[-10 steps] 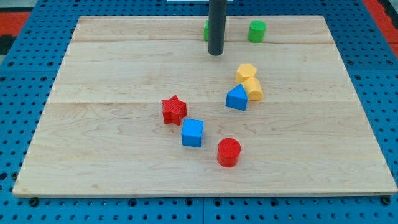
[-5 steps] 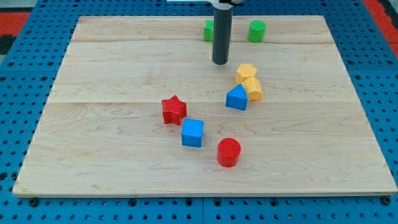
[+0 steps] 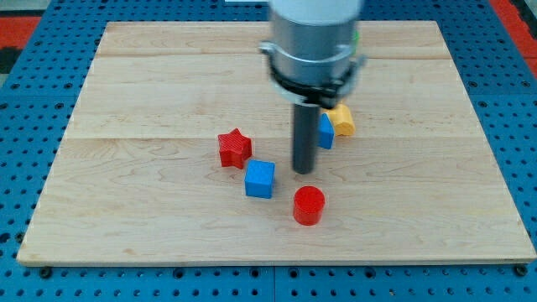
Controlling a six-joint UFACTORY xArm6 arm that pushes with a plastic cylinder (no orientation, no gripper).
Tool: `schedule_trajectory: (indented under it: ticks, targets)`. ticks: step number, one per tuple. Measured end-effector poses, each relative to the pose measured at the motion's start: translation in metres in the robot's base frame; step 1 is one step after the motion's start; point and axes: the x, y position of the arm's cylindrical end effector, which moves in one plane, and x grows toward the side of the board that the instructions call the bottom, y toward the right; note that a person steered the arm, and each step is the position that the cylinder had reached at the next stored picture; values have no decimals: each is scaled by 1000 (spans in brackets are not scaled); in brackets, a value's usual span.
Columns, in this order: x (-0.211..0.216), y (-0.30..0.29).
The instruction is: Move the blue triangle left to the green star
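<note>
My tip (image 3: 303, 170) rests on the board just below and left of the blue triangle (image 3: 325, 132), which the rod partly hides. The green star is hidden behind the arm's body at the view's top; only a sliver of a green block (image 3: 357, 38) shows at the arm's right edge. The tip stands between the blue triangle and the blue cube (image 3: 260, 179), above the red cylinder (image 3: 309, 205).
A red star (image 3: 235, 148) lies left of the tip. A yellow block (image 3: 342, 120) touches the blue triangle's right side; a second yellow block is mostly hidden by the arm. The wooden board (image 3: 126, 184) sits on a blue pegboard.
The rod has moved down the view from near the green blocks to beside the blue triangle's lower left. The arm's body now covers the green blocks. No block has visibly moved.
</note>
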Motion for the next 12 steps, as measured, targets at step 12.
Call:
schedule_trajectory:
  ticks: [12]
  targets:
    - [-248,-169]
